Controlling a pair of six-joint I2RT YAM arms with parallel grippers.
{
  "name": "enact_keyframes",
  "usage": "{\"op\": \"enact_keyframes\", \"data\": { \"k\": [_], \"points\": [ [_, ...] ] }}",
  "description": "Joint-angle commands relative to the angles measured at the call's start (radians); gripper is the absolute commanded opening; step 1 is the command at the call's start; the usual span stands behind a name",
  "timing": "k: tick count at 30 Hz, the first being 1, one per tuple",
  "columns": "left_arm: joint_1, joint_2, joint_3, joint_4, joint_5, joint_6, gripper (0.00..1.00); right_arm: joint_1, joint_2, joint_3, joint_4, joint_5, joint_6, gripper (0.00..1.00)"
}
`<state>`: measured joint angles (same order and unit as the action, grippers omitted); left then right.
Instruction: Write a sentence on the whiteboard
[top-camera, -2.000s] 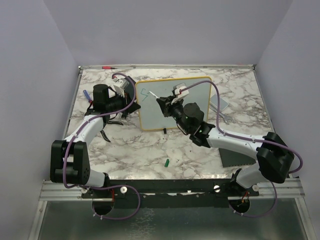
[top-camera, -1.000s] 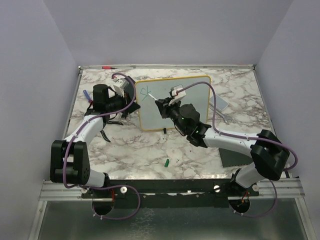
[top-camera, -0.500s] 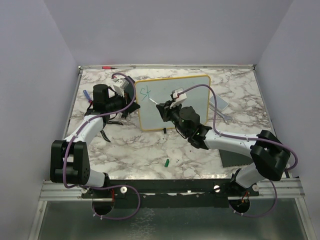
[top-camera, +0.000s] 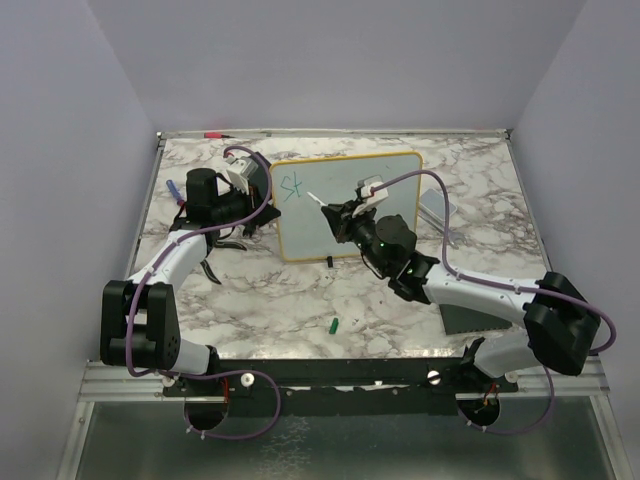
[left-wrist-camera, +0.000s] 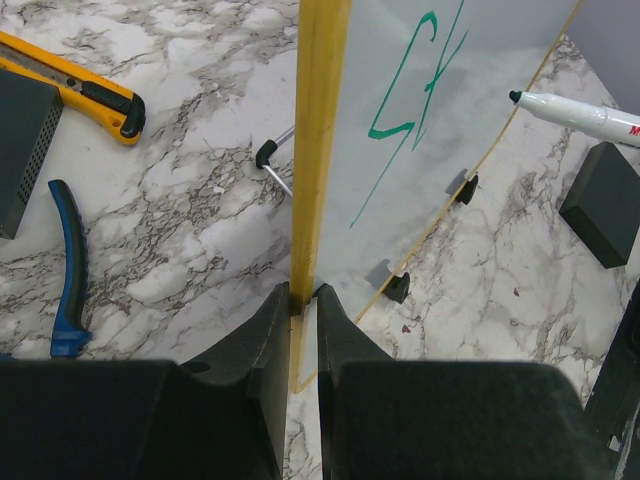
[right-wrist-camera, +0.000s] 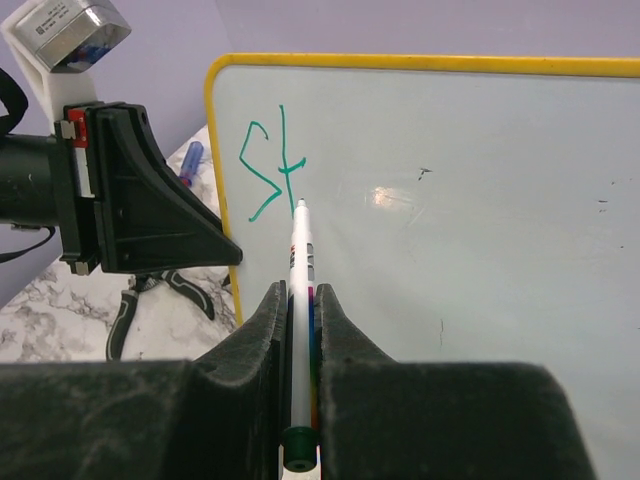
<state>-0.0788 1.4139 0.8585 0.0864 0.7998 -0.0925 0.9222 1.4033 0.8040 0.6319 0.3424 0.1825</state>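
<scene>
Left gripper (left-wrist-camera: 303, 300) clamps the whiteboard (right-wrist-camera: 480, 230) by its frame, right gripper (right-wrist-camera: 301, 300) pinches the marker (right-wrist-camera: 301, 250) beside the barely begun sentence (right-wrist-camera: 268, 168), and pressing too hard could tilt the board and skew the letters.

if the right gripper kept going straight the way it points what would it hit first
The right gripper grips a white marker that points at the yellow-framed whiteboard, so its tip would likely meet the board face first, just right of the green handwritten letters. The gap is hard to judge.
</scene>
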Motion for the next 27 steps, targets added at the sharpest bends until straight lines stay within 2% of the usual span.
{"op": "enact_keyframes", "data": {
  "k": [1, 19, 27],
  "points": [
    [0.001, -0.025, 0.004, 0.005, 0.002, 0.008, 0.00, 0.000, 0.016, 0.013, 0.011, -0.004, -0.021, 0.01],
    [0.002, -0.026, 0.002, 0.005, 0.006, 0.011, 0.00, 0.000, 0.105, 0.054, 0.028, 0.081, -0.047, 0.01],
    [0.002, -0.028, 0.002, 0.005, 0.003, 0.014, 0.00, 0.000, 0.084, 0.030, 0.013, 0.145, -0.044, 0.01]
  ]
}}
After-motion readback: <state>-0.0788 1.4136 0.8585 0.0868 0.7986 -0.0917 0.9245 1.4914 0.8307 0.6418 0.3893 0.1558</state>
